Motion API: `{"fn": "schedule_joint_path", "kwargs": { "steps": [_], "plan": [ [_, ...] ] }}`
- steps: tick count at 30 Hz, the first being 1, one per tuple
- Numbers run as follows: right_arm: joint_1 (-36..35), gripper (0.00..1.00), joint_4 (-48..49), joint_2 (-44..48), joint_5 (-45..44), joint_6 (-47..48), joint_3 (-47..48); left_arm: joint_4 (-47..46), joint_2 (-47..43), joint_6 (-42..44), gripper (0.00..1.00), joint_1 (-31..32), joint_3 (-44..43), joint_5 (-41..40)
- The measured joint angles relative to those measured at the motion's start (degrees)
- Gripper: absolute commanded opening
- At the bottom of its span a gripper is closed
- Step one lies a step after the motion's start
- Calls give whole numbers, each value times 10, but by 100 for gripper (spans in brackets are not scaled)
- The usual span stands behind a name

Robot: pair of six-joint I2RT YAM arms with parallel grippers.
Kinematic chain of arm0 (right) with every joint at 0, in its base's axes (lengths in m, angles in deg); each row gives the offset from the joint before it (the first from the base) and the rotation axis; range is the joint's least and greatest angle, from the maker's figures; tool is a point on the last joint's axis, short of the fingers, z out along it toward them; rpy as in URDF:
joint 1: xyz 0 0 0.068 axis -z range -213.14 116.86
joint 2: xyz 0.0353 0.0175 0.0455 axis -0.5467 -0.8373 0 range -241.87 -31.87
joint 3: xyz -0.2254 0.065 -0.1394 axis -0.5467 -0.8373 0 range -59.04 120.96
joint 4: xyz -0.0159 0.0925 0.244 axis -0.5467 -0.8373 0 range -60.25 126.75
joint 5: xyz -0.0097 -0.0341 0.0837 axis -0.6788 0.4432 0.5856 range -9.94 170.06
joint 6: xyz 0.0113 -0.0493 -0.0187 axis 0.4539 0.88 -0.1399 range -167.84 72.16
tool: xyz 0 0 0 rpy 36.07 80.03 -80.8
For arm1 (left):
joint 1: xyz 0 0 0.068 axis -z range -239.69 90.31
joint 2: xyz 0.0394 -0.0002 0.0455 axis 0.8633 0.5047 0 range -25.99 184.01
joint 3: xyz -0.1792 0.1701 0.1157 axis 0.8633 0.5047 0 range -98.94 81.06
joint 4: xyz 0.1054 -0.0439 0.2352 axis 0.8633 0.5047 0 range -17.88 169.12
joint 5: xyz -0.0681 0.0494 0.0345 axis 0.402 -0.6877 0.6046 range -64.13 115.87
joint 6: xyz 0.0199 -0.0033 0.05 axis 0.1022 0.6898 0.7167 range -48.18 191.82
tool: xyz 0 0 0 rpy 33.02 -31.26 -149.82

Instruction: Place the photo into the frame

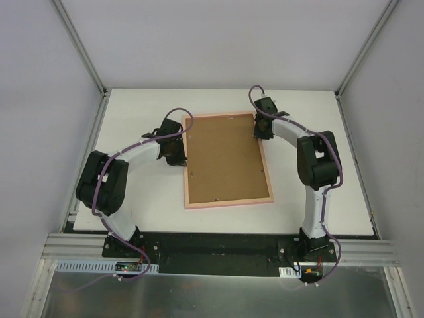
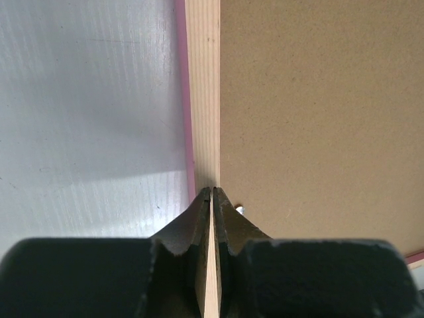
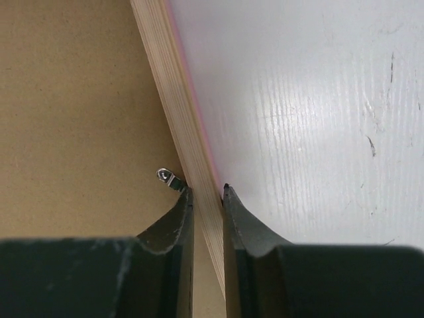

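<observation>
Jaws: at both long sides | frame [image 1: 228, 202]: back up, lengthwise near-far

You can pass over the table [image 1: 344, 165] beyond the frame [image 1: 227, 202] and on its near side; its side rails are blocked (left gripper [image 1: 177, 159] and right gripper [image 1: 263, 134] are at them).

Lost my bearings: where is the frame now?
Top view: the frame lies back-up, centred on the table, left gripper shut at its left rail, right gripper at its right rail's far end.
</observation>
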Motion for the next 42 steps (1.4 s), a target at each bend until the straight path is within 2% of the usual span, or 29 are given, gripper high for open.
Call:
{"fn": "schedule_joint_path", "kwargs": {
  "steps": [7,11,14,21,27,33,42],
  "plan": [
    [0,2,60,72,10,-9,-116,3,-28,-1,11,36,30,-2],
    [-2,2,61,97,19,-16,-150,19,-49,-6,27,70,65,-8],
    [-3,2,56,104,22,-15,-156,27,-80,-7,35,78,84,-16],
    [-3,2,49,106,27,-12,-156,49,-147,0,42,78,96,-67],
    [-3,2,39,108,28,-11,-156,65,-106,22,52,78,64,-101],
    [-2,1,33,110,31,-10,-156,78,-44,36,50,78,39,-109],
    [0,1,27,111,36,-10,-156,77,-14,39,34,78,11,-120]
  ]
}}
